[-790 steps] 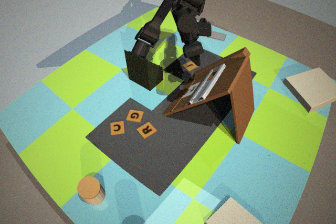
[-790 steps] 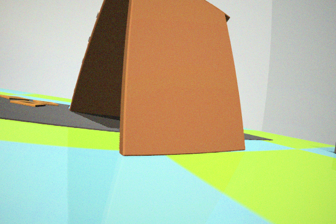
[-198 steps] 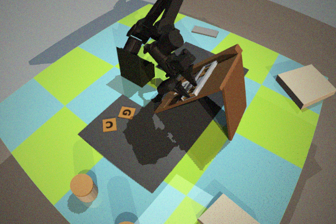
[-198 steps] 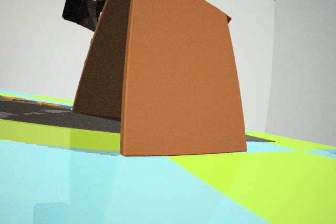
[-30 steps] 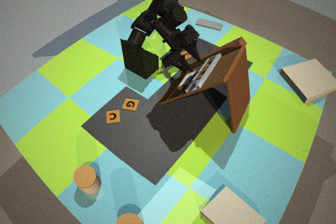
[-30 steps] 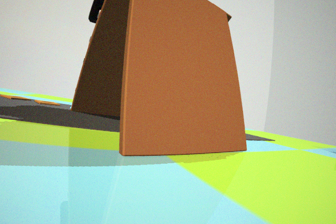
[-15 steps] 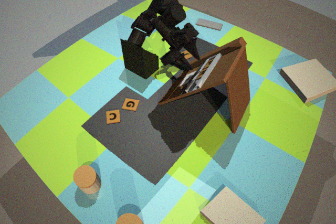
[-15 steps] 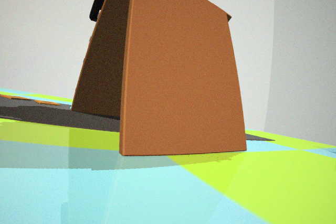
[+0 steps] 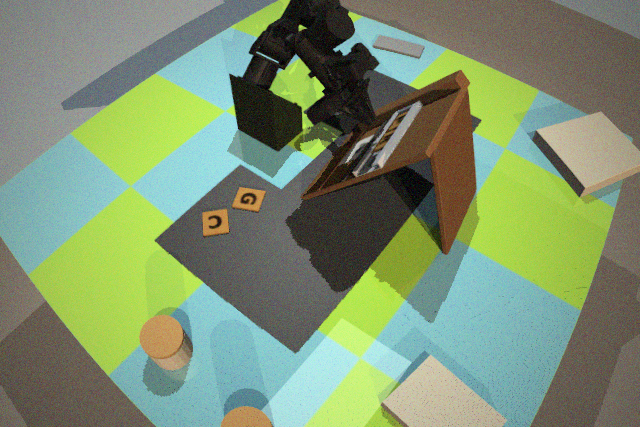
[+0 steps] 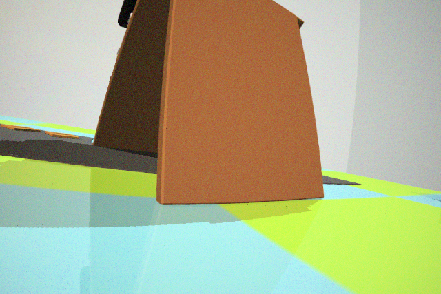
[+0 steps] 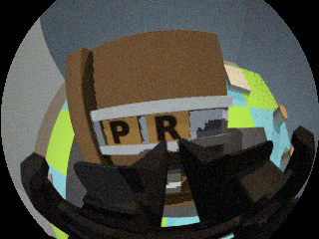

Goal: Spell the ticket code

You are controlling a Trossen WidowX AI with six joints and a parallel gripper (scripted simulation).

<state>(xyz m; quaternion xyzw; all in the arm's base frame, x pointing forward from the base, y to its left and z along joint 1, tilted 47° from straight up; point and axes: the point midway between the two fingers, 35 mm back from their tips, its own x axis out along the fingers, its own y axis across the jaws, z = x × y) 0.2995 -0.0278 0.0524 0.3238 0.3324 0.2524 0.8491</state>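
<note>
The brown board point(image 9: 445, 117) point(image 10: 242, 87) point(image 11: 159, 65) leans tilted on its rear support. Its pale rail point(image 9: 400, 137) point(image 11: 159, 105) holds the P tile point(image 11: 120, 131) at the left and the R tile point(image 11: 168, 127) to its right, with a narrow gap between them. The rail's right part is empty. My gripper point(image 11: 172, 143) is shut, with no tile seen between the fingertips, just below the R tile. The white ticket point(image 11: 173, 184) is mostly hidden behind the fingers. The G tile point(image 9: 249, 199) and C tile point(image 9: 215, 222) lie flat on the dark mat point(image 9: 232, 262).
A black panel point(image 9: 266, 114) stands left of the gripper. Two orange-topped cylinders point(image 9: 161, 337) point(image 9: 247, 418) stand at the front left. Pale blocks point(image 9: 591, 148) point(image 9: 442, 396) are at the right and the front. A flat grey bar point(image 9: 398, 46) lies at the back.
</note>
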